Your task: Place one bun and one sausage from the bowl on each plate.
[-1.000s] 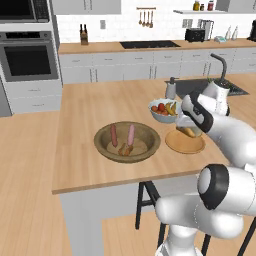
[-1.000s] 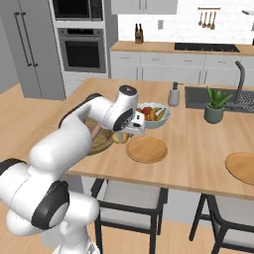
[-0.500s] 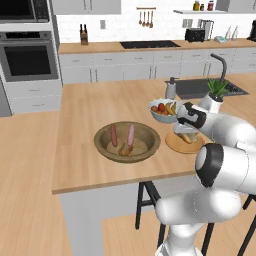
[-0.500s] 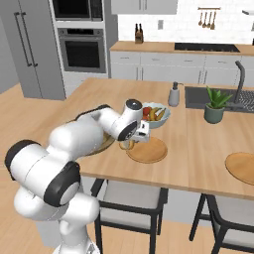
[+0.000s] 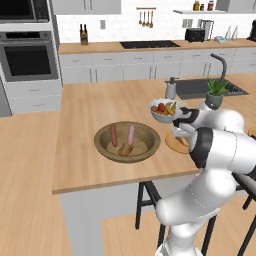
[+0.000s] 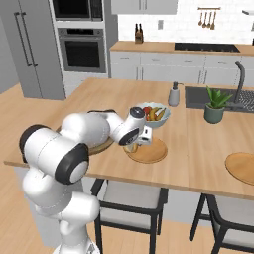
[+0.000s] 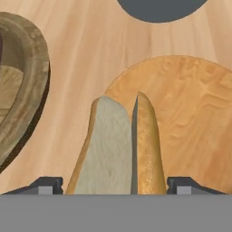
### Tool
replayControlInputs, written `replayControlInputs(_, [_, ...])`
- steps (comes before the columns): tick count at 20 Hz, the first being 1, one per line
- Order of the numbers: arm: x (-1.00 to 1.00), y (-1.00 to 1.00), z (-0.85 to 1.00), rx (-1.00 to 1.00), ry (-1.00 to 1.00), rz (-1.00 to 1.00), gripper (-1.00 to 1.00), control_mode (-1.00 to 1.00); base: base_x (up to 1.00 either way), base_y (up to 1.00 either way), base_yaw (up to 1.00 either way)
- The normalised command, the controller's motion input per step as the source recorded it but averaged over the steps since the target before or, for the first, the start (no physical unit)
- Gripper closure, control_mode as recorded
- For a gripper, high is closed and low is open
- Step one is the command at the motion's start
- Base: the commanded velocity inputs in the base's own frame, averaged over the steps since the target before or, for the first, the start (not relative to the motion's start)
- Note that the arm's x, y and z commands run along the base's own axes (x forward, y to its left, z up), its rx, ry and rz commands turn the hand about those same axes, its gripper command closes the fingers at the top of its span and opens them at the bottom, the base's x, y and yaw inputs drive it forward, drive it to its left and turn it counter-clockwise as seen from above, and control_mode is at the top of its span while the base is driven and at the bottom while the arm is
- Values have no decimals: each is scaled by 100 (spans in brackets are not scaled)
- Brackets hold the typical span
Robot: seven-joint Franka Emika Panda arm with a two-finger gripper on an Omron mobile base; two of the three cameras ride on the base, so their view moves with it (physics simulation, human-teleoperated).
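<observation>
My gripper (image 7: 115, 185) is shut on a split bun (image 7: 118, 145), with one fingertip at each side of it. The bun hangs low over the left edge of the near plate (image 7: 190, 104), a flat tan-orange disc beside the wooden bowl (image 7: 27, 68). Seen from the right base, the gripper (image 6: 133, 146) sits right at that plate (image 6: 151, 153). The bowl (image 5: 100, 142) holds two sausages (image 5: 114, 135) (image 5: 131, 134) and another bun (image 5: 124, 149). A second plate (image 6: 243, 167) lies bare far to the right.
A pale bowl of fruit (image 6: 153, 115) stands just behind the near plate. Further back are a soap dispenser (image 6: 173, 94), a potted plant (image 6: 216, 104) and the sink (image 5: 205, 87). Stools stand under the counter's front edge.
The hand has come down and slightly right with the bun, from above the fruit bowl's side to just over the near plate. The bowl's contents have stayed put.
</observation>
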Motion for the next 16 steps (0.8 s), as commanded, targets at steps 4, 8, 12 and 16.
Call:
replayControlInputs(4, [31, 0, -32, 0, -2, 0, 100, -100, 0, 0, 0])
replayControlInputs(8, [35, -12, -19, 0, 0, 0, 100, -100, 0, 0, 0])
replayControlInputs(12, [23, -11, -13, 0, 0, 0, -100, -100, 0, 0, 0])
replayControlInputs(16, [5, -2, -6, 0, 0, 0, -100, -100, 0, 0, 0])
